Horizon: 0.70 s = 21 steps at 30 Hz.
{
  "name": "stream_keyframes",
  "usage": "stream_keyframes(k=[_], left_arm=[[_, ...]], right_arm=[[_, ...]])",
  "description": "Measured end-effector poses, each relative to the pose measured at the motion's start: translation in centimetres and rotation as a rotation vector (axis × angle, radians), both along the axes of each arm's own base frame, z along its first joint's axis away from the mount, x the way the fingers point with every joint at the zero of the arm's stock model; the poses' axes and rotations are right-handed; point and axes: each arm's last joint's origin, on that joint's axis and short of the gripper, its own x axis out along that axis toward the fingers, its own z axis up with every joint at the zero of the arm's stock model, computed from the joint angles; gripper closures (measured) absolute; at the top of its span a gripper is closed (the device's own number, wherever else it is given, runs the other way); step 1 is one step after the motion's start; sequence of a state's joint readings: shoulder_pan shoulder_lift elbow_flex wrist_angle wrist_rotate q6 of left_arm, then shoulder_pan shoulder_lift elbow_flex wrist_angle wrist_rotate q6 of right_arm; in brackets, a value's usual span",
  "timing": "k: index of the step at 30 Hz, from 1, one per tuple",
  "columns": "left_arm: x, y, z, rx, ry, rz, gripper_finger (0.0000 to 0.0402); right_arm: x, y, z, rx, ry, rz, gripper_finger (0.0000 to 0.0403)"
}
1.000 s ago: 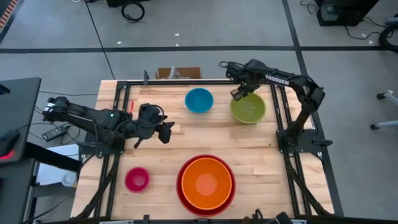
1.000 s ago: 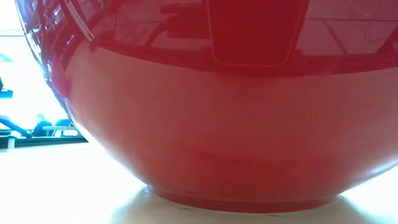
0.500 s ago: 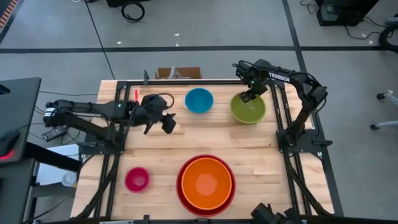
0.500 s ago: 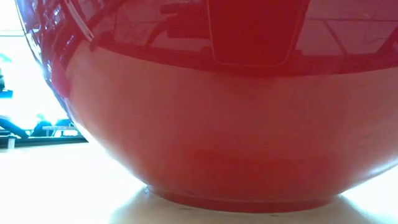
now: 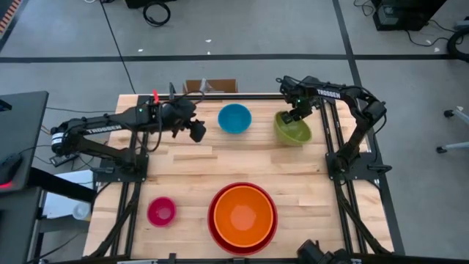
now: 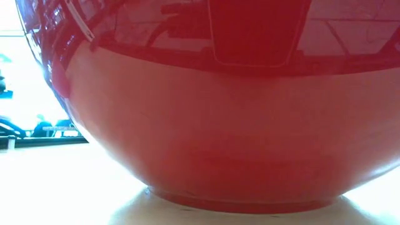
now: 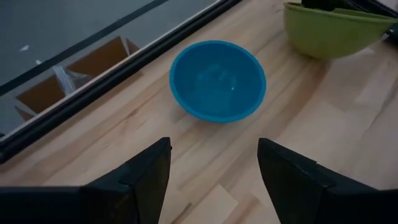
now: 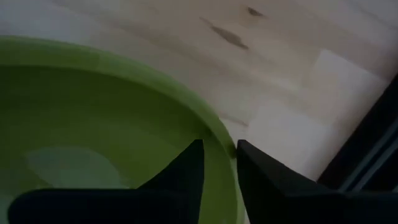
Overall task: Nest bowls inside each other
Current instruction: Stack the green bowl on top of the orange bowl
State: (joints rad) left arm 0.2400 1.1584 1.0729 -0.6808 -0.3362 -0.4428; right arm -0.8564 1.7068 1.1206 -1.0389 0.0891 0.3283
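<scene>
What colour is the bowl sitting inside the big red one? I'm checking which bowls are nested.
Orange bowl, nested in the red bowl; clearest in the high view.

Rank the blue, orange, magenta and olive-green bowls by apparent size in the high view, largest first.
1. Round glossy orange plastic bowl
2. Olive-green bowl
3. Blue bowl
4. Magenta bowl

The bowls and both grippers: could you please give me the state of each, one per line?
Red bowl: upright, holding the orange.
Orange bowl: nested in the red.
Green bowl: tilted, rim between the right gripper's fingers.
Blue bowl: upright, empty, alone.
Pink bowl: upright, empty, alone.
Right gripper: part open, astride green rim.
Left gripper: open, facing blue bowl.
</scene>
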Motion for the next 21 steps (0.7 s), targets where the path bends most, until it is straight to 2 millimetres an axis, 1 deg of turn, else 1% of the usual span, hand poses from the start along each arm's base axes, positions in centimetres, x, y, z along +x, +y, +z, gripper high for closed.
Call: stream_keyframes(k=[3,6,14,21], left_arm=[[0.0,0.1,0.0,-0.008,0.003,-0.021,0.0159],[0.0,0.0,0.0,-0.002,0.011,-0.043,0.0159],[-0.1,0.5,0.0,0.006,0.012,-0.028,0.0159],[-0.2,0.8,0.0,0.016,0.021,-0.030,0.0159]], right_arm=[[0.2,0.2,0.3,-0.031,-0.003,0.003,0.0302],[0.2,0.3,0.7,-0.043,-0.015,0.002,0.0292],[-0.2,0.8,2.6,-0.079,-0.079,0.004,0.0246],[-0.4,1.0,2.7,-0.073,-0.080,0.031,0.0217]])
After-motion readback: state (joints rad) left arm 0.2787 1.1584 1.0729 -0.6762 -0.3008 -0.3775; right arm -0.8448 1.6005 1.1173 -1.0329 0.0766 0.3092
